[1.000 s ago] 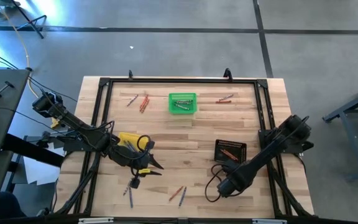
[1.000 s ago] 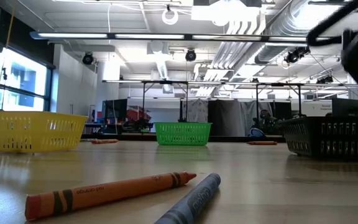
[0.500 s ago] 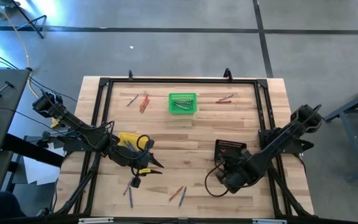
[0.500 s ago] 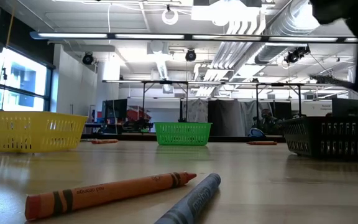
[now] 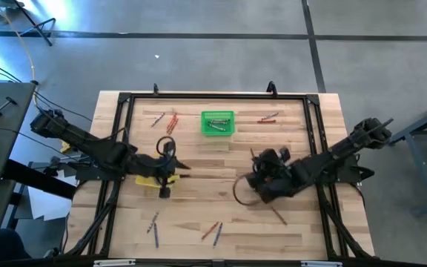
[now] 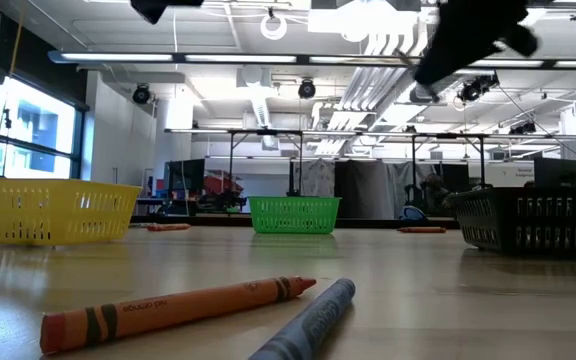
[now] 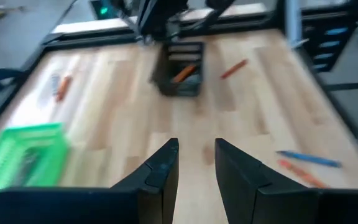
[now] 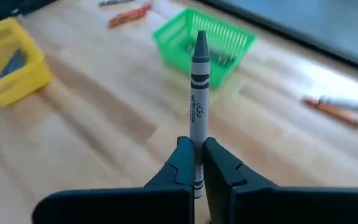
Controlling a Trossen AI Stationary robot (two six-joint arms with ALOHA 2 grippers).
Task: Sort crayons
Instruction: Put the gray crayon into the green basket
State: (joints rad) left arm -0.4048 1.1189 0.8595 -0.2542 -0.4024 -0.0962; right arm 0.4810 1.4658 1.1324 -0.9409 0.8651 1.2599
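Note:
My right gripper (image 5: 252, 176) is above the table's middle right and shut on a grey crayon (image 8: 197, 81). My left gripper (image 5: 178, 165) is open and empty (image 7: 196, 146) just right of the yellow basket (image 5: 148, 180). The green basket (image 5: 218, 122) holds several crayons at the far middle. The black basket (image 7: 180, 68) holds an orange crayon; in the high view my right arm hides it. Loose crayons lie flat on the table: an orange and a blue-grey one (image 5: 213, 231) near the front, also in the low view (image 6: 168, 310), two at the front left (image 5: 154, 222), and an orange one (image 5: 279, 215). My right gripper pinches the grey crayon by its blunt end (image 8: 196, 134) between its two fingers. The crayon runs along the fingers and sticks out ahead of them, its pointed tip (image 8: 200, 36) toward the green basket. It is lifted clear of the table.
More crayons lie at the far left (image 5: 165, 121) and far right (image 5: 267, 117). A black frame (image 5: 124, 100) runs round the tabletop. My two grippers face each other across the table's middle.
My right gripper has risen from near the front edge and gone toward the far edge and the table's left, now over the black basket. My left gripper has gone toward the far edge, past the yellow basket.

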